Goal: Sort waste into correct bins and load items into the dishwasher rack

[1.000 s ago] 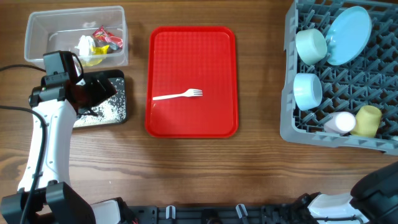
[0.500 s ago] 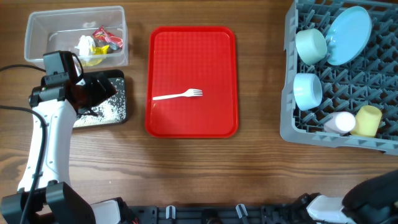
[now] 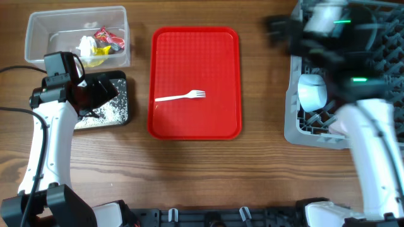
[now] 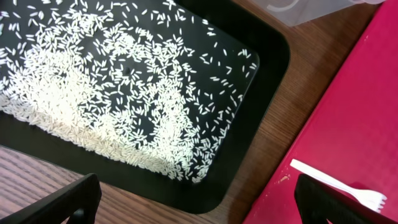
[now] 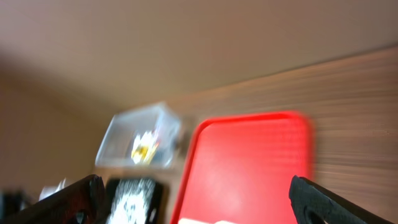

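Wooden counter (image 3: 189,170) carries the red tray (image 3: 196,57), where 1 white fork (image 3: 183,96) lies awaiting the dishwasher rack (image 3: 293,126); the left end effector (image 4: 199,205) hangs fingers apart over the black tray (image 4: 249,155), kept for rice (image 4: 93,93); the right end effector (image 5: 196,186), also spread and empty, sits blurred over the rack, likely bound for the fork

Table (image 3: 265,157): brown wood, grain running left to right, matte finish.
Backdrop (image 5: 186,37): plain tan surface beyond the table's far edge; blurred, wall or not unclear.
Light: even, soft; no hard shadows on the wood.
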{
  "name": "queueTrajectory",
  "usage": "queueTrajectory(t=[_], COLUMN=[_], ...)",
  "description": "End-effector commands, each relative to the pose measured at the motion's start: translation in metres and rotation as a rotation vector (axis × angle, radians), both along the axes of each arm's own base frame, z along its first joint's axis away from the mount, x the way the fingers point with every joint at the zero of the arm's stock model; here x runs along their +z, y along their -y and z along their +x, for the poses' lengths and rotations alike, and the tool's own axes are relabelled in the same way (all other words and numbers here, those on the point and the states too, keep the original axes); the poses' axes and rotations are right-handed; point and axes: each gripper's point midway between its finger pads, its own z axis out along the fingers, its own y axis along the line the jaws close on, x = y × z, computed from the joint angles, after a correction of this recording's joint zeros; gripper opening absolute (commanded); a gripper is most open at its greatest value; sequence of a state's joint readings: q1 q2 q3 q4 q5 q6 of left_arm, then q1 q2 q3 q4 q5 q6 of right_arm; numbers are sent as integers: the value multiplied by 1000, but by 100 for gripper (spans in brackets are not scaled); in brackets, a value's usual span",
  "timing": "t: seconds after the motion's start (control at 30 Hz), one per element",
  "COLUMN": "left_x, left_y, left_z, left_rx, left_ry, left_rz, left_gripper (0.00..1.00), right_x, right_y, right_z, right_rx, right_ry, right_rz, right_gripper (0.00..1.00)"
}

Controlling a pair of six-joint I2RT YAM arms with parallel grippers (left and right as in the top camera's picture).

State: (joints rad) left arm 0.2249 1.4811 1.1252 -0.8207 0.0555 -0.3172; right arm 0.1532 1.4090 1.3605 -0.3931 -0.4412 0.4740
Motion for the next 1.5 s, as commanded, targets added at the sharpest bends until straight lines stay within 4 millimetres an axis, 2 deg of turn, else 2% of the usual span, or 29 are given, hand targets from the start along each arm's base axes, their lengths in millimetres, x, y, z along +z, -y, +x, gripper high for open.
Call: queueTrajectory(t=[0.0,0.1,0.13,0.23,0.33,0.4,0.47,0.53,0.7,0.97,1.1,1.2,1.33,1.47], left_x=[-2,-3,-3,-3,-2,-2,-2,-2,-2,-2,-2,-2,-2,-2], left_y=[2,2,2,2,2,2,2,2,2,2,2,2,2,2], left_z=[0,-1,-1,-1,0,0,0,0,0,0,1,1,1,1], left_rx=[0,0,0,0,0,0,0,0,0,0,0,0,0,0], left_ry=[-7,-10,-11,-9,-6,-7,-6,-6,-6,-6,-2,-2,-3,-3], left_rz=[-18,-19,-18,-18,-17,-18,-17,-17,-17,-17,-16,-16,-17,-17], left_gripper=[100,100,100,100,100,100,100,100,100,100,100,100,100,100], right_x=[-41,-85,-108,-163,-221,-245,-259,-269,-271,-292,-295,-296,-313,-325], right_y=[-53,-89,-103,-126,-139,-139,-138,-141,-145,-130,-129,-135,-136,-135], right_z=[17,18,18,17,10,5,2,-2,-5,-28,-30,-21,-19,-22], right_rx=[-142,-118,-87,-18,65,88,111,175,308,528,556,553,563,586], right_ry=[24,-27,-64,-169,-289,-344,-361,-360,-284,-247,-231,-187,-193,-214], right_rz=[-249,-332,-349,-371,-395,-418,-457,-486,-573,-780,-803,-797,-805,-816], right_gripper=[100,100,100,100,99,100,100,100,99,97,95,94,93,86])
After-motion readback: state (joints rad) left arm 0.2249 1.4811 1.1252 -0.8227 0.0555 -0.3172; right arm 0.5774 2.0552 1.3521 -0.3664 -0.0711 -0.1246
